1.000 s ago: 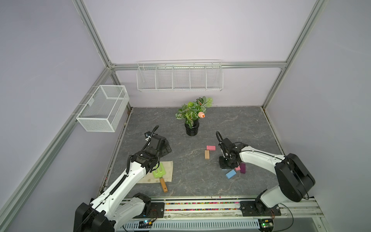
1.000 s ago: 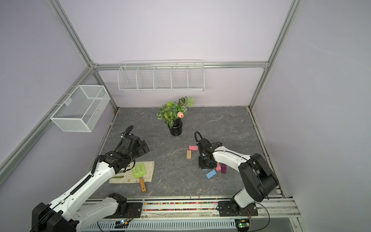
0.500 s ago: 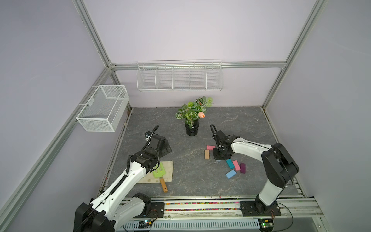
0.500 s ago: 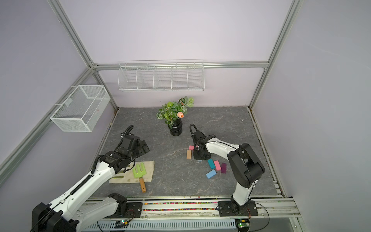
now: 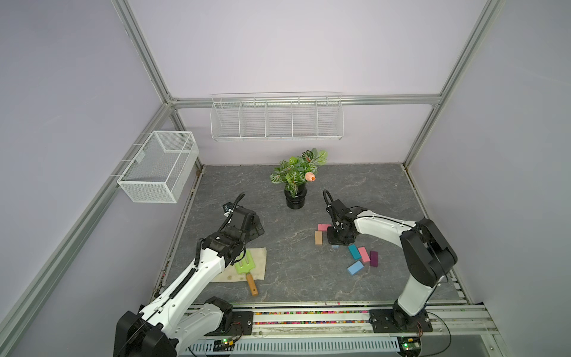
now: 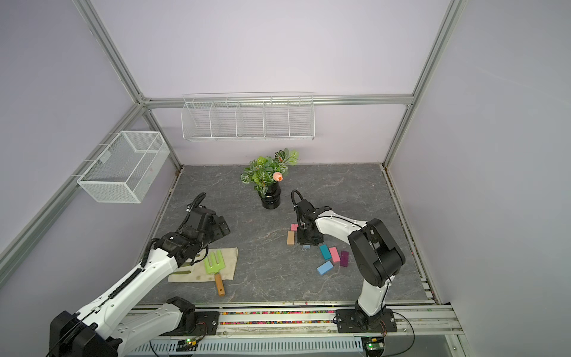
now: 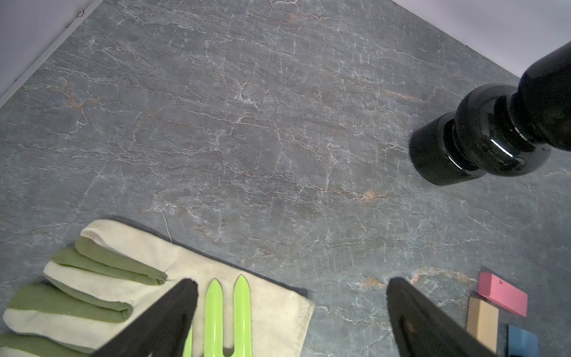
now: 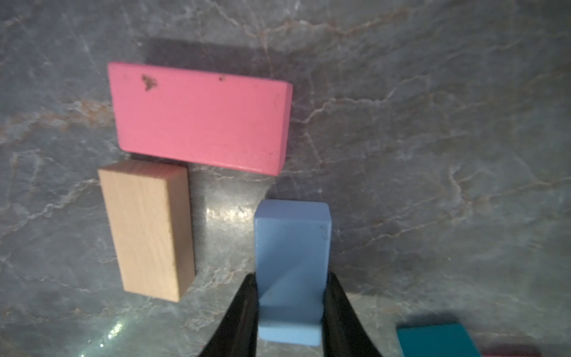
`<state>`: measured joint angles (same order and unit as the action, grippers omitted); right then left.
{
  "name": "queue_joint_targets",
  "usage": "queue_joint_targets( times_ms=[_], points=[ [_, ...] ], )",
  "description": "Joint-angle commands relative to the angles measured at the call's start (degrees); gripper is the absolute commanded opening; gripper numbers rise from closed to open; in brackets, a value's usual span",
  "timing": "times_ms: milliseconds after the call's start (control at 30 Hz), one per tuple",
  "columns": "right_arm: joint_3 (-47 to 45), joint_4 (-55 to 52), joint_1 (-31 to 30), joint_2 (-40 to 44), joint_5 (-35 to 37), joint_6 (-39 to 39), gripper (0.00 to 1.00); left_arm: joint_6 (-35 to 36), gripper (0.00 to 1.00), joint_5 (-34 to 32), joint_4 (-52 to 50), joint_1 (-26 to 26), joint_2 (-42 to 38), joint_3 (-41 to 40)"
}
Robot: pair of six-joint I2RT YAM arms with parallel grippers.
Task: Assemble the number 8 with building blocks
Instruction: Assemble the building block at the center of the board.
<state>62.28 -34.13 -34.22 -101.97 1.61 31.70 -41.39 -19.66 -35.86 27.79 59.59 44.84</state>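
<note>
Tabletop (image 5: 278, 272): right hand (image 5: 336, 243) mostly hides its light blue block (image 5: 334, 247).

In both top views the right gripper (image 5: 336, 242) hides most of the blue block (image 5: 334, 247); the right wrist view cuts off the teal block (image 8: 437, 341).

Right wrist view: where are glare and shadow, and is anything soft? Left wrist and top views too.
Right wrist view: glare patches on the table between the tan block and the gripped light blue block; soft shadow along the pink block; right pincer dark, blurred. Left wrist view: bright streak on the black vase; left pincer featureless. Both top views: even light, no glare.
</note>
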Motion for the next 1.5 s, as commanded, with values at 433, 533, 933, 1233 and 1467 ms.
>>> queue_joint_targets(
  times_ms=[433, 533, 933, 1233, 1467],
  points=[
    [1.7, 0.9, 0.2, -3.5, -0.3, 0.9, 0.19, 0.2, 1.00, -0.7, 0.5, 0.2, 0.0, 1.1],
    [1.9, 0.8, 0.3, -3.6, -0.1, 1.1, 0.23, 0.3, 1.00, -0.8, 0.5, 0.2, 0.0, 1.1],
    [2.8, 0.4, 0.3, -3.7, 0.9, 1.6, 0.26, 0.3, 0.99, -0.8, 0.3, 0.3, -0.1, 1.0],
    [3.2, 0.4, 0.3, -4.4, 0.9, 1.6, 0.31, 0.3, 0.99, -0.8, 0.3, 0.2, -0.3, 0.8],
    [3.2, 0.5, 0.3, -4.2, 1.3, 1.7, 0.35, 0.3, 1.00, -0.9, 0.3, 0.2, -0.2, 0.8]
  ],
)
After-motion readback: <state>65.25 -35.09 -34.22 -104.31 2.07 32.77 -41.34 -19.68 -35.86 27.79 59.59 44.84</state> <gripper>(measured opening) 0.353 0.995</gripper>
